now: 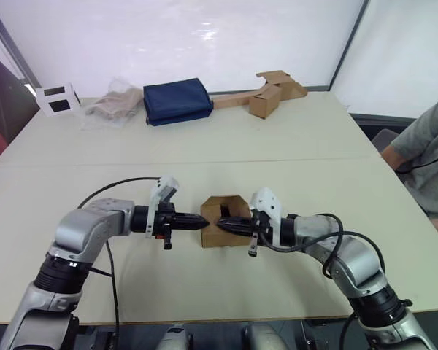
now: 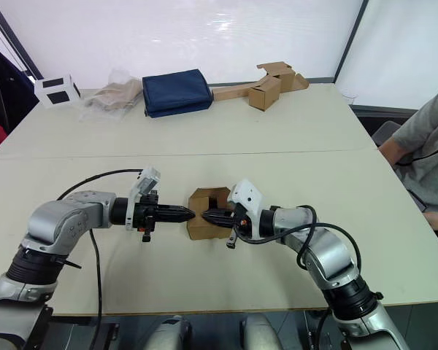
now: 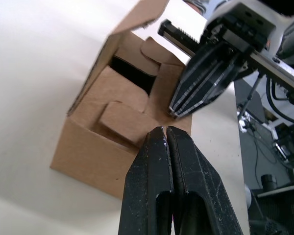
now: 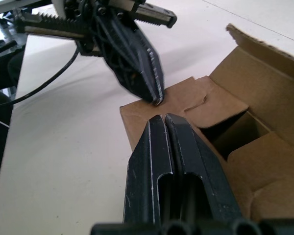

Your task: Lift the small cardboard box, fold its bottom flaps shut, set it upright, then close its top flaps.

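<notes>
The small cardboard box [image 1: 220, 238] sits on the table near its front edge, its open end facing up with the flaps partly folded inward. One long flap [image 3: 137, 22] still stands up at the far side. My left gripper [image 1: 206, 219] is shut, and its tip rests on the box's near-left flap edge. My right gripper [image 1: 220, 221] is shut too and points in from the other side, so the two tips almost meet over the folded flaps [image 4: 206, 100]. Neither gripper holds anything. In the left wrist view, my left gripper [image 3: 164, 130] lies just below the right gripper's fingers [image 3: 201, 83].
Along the table's far edge are a white box with black windows [image 1: 58, 98], a crumpled plastic bag [image 1: 115, 103], a navy blue bag [image 1: 177, 100] and a brown box joined to a long cardboard strip [image 1: 266, 96]. A person [image 1: 427, 149] sits at the right edge.
</notes>
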